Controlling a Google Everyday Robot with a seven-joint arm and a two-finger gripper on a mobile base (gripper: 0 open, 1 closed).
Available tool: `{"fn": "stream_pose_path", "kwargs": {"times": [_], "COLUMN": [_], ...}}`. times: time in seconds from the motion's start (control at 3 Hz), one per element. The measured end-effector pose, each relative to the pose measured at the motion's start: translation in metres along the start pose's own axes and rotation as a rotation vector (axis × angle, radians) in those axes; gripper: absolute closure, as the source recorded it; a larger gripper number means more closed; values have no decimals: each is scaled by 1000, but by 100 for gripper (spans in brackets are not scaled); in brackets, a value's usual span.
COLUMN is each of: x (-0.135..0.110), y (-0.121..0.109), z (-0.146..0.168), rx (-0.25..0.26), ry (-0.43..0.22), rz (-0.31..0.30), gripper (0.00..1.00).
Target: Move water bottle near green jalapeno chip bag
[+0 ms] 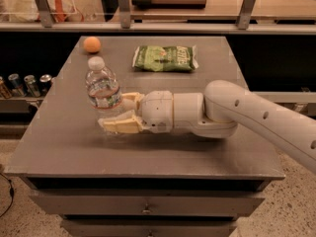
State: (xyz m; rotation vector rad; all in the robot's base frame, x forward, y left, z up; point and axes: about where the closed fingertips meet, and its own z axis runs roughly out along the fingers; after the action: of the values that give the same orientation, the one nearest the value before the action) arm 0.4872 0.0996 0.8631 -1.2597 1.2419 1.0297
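Gripper (112,111): left of centre in your frame, with two blocky, cream-yellow fingers (121,126).
Wrist (163,111): you see short, rounded white cylinder sections, divided by thin seams.
Arm (266,127): a thick, smooth white tube reaching your frame's right edge.
Markings: small dark round holes (264,115) dot the arm.
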Motion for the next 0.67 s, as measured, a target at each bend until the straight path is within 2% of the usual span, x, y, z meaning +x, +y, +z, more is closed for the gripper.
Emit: {"fn": "stream_pose_path", "kwargs": {"times": [0.67], "x": [1], "y": [-22], "z": [-51], "rx": [113], "ry": [10], "rz": [-2], "gripper": [100]}}
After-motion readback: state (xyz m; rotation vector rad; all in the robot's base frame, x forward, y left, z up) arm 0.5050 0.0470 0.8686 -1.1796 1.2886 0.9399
